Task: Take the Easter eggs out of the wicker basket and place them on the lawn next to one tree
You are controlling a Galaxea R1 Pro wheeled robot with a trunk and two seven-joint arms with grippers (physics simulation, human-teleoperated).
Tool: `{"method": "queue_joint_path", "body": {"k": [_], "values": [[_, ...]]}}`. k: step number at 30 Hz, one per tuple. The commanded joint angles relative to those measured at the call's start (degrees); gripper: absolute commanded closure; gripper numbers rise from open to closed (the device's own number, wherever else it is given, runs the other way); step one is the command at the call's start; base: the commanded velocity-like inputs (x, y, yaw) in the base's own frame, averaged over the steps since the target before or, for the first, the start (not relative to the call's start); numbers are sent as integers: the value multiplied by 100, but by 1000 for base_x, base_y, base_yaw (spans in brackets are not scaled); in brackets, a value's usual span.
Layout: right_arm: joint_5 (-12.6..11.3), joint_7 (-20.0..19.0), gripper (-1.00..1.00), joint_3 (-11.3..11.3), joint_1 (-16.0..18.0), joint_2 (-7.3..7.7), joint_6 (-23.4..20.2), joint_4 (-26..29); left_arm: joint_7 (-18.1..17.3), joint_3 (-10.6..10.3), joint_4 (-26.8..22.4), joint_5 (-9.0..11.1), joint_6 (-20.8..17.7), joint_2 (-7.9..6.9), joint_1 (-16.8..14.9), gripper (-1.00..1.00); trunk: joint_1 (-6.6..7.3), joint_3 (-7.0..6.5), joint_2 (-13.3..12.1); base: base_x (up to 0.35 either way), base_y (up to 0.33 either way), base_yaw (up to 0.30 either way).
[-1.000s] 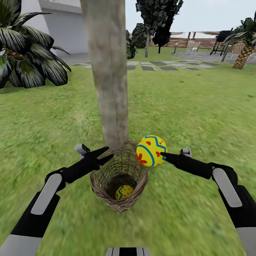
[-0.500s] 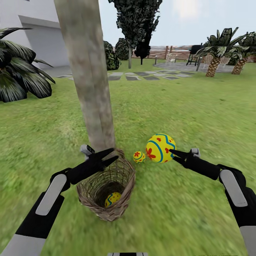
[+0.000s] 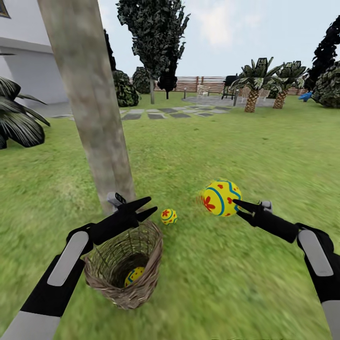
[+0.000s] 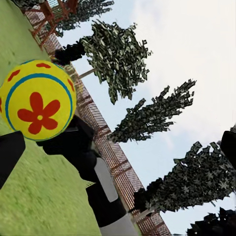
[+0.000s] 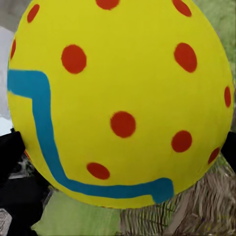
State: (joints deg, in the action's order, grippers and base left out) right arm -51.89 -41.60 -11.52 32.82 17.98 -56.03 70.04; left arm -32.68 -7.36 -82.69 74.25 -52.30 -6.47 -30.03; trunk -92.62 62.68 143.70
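In the head view my right gripper (image 3: 235,207) is shut on one Easter egg (image 3: 218,196), yellow with blue zigzags and red marks, held above the lawn (image 3: 245,156) to the right of the tree (image 3: 89,108). That egg looms large in the right wrist view (image 5: 123,98) and also shows in the left wrist view (image 4: 37,101). A second egg (image 3: 168,216) lies on the grass near the trunk's base. A third egg (image 3: 134,275) sits inside the wicker basket (image 3: 111,283). My left gripper (image 3: 150,205) hangs open and empty just above the basket's far rim.
A dark palm (image 3: 19,123) stands at the left by the white house (image 3: 21,71). Grey stepping stones (image 3: 165,113), dark conifers (image 3: 153,42), short palms (image 3: 252,89) and a slatted fence (image 3: 198,86) lie far back. Open grass stretches to the right.
The whole view has swung to the right, shifting tree and basket leftward. My right gripper has carried its egg away from the basket. The egg on the grass has come into sight.
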Motion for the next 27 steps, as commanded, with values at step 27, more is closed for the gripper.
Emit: {"method": "queue_joint_path", "body": {"k": [27], "values": [[1638,152,100,-280,5,267,708,-992,-11,-20,33,10,-17,171,-3,-100,1,-84,2,165,-111,-142]]}}
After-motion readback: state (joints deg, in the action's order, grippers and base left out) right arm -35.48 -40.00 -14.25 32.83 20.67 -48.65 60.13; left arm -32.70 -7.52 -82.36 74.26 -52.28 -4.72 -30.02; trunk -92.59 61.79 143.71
